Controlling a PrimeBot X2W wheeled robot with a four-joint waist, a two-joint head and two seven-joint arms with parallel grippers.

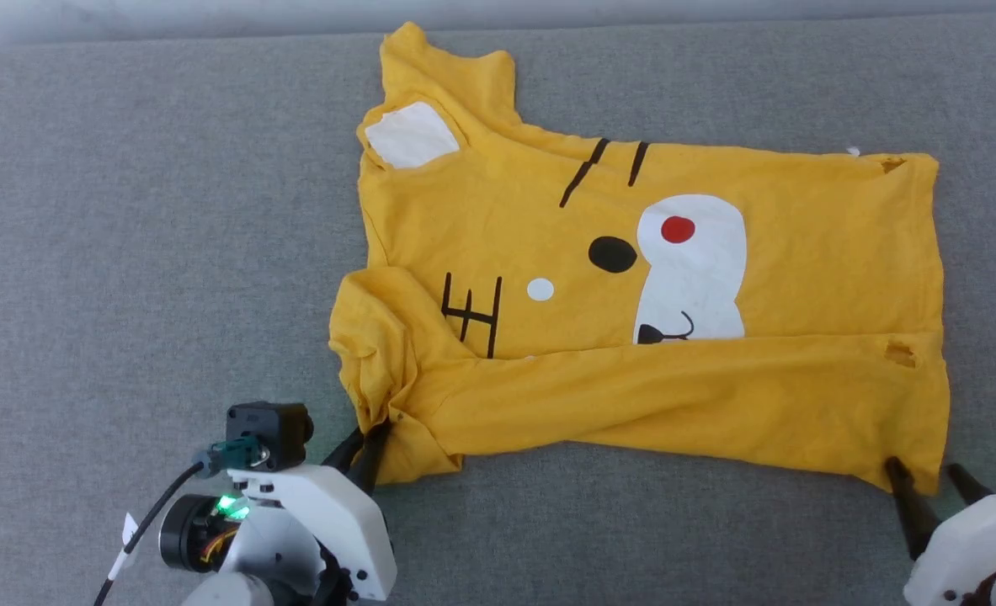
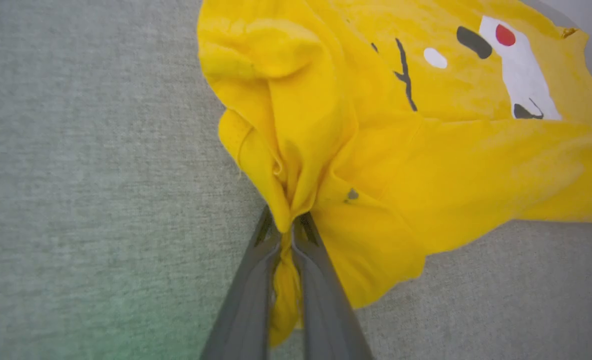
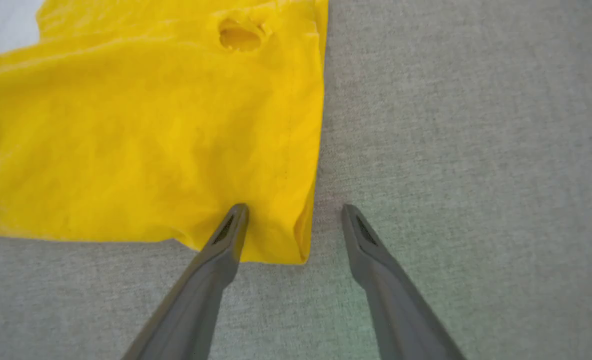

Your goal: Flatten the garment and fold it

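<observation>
A gray cloth surface (image 1: 127,252) spreads across the scene, with a bright yellow garment (image 1: 742,404) lying on it right of centre, turned sideways so its neck end points left and its hem points right. At the lower left, the left gripper (image 1: 371,436) is clamped tight on a bunched fold of yellow cloth at the garment's near left corner, the fabric puckering up between its dark fingers. Moving right, the print shows a white ear patch (image 1: 409,135), black stripes, a black eye and a white muzzle (image 1: 695,278) with a red dot. The near edge is folded up over the lower part of the face. A small hole (image 1: 900,352) sits near the hem. At the lower right, the right gripper (image 1: 923,468) is spread wide, grasping nothing, its fingers straddling the garment's near right corner.
</observation>
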